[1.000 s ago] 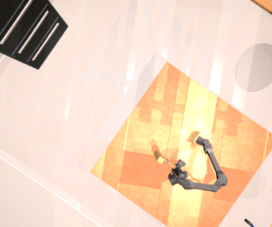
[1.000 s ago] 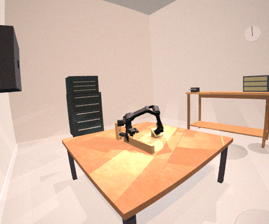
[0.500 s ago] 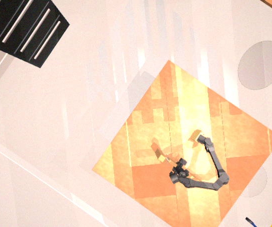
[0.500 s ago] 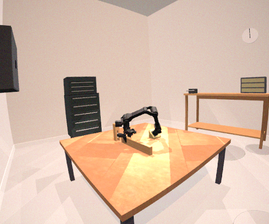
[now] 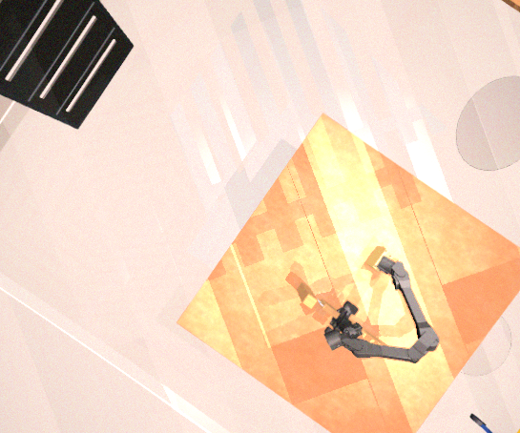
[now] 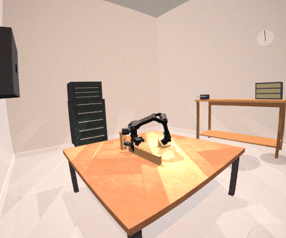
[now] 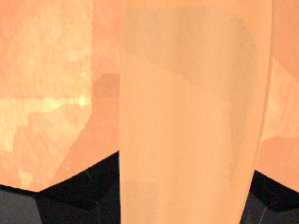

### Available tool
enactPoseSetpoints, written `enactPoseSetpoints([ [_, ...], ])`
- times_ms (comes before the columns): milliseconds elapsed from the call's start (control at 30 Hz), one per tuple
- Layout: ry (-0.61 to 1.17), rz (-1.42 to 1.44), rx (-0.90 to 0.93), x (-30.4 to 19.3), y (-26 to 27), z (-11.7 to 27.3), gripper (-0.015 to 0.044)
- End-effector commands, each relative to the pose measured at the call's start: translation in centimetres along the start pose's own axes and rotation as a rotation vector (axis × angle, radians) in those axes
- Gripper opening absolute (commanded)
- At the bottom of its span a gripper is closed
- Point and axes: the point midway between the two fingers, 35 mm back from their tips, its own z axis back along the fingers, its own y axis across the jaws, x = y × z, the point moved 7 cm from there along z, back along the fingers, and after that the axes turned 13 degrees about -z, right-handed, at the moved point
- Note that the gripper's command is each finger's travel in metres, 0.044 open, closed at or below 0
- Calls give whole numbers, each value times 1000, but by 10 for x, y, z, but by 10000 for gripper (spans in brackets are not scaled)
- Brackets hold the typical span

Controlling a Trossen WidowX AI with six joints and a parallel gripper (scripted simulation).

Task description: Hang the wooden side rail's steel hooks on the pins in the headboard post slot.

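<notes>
The wooden side rail runs from beside the post toward the front of the table. Its far end appears to rest on the table. My gripper is shut on the rail near its hook end; the wrist view shows the rail between the two dark fingers. The upright headboard post stands just beyond that end. A small pale metallic spot, apparently the hooks, shows between rail and post. The pins are too small to see, and whether the hooks sit on them cannot be told.
The table carries everything. A small tan block-like object stands beside the arm's base. The arm arches above the table from that base to the rail. A black cabinet and a workbench stand away from the table.
</notes>
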Motion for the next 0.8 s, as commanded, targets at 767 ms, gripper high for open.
enactPoseSetpoints([
  [767,3,8,-9,-1,-1,8,0],
])
